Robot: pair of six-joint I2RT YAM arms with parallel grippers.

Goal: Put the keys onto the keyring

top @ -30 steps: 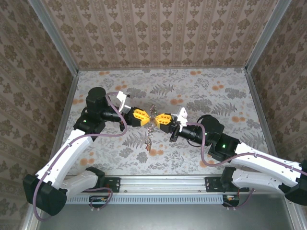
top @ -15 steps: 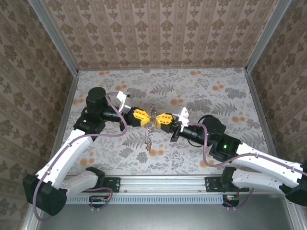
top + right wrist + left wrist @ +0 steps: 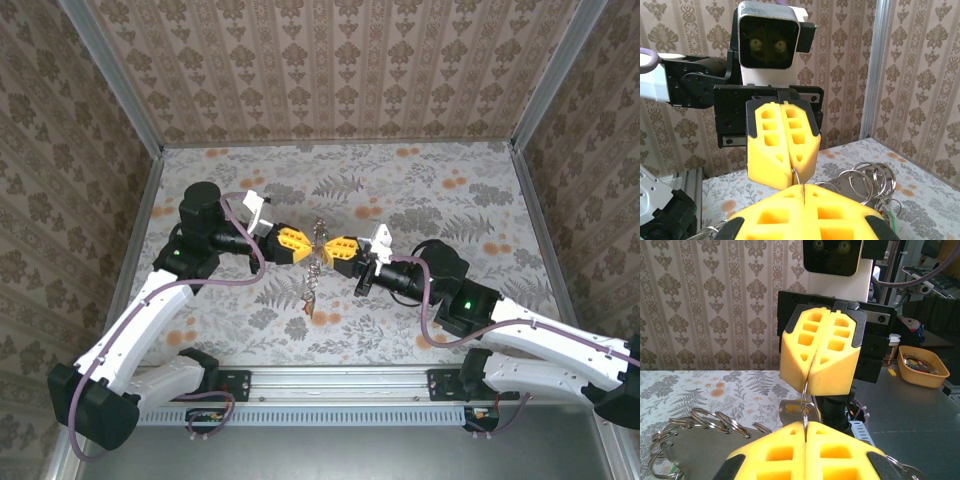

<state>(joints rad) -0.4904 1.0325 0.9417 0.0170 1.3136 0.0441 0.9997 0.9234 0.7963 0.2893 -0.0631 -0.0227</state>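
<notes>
Near table edge: aluminium rail [image 3: 340,385] carries both arm bases. Mid-table [image 3: 450,200], floral print: keys [image 3: 311,298] hang by a chain under the keyring [image 3: 318,237]. Left gripper [image 3: 303,243] and right gripper [image 3: 333,246] meet tip to tip, both clenched on the keyring wire. Damask-papered walls [image 3: 330,70] surround the table. Orange tray [image 3: 920,367] sits off-table.

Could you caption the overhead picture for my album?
Over a floral table, the left yellow claw and right yellow claw pinch one thin grey metal keyring, small metal keys dangling below.
</notes>
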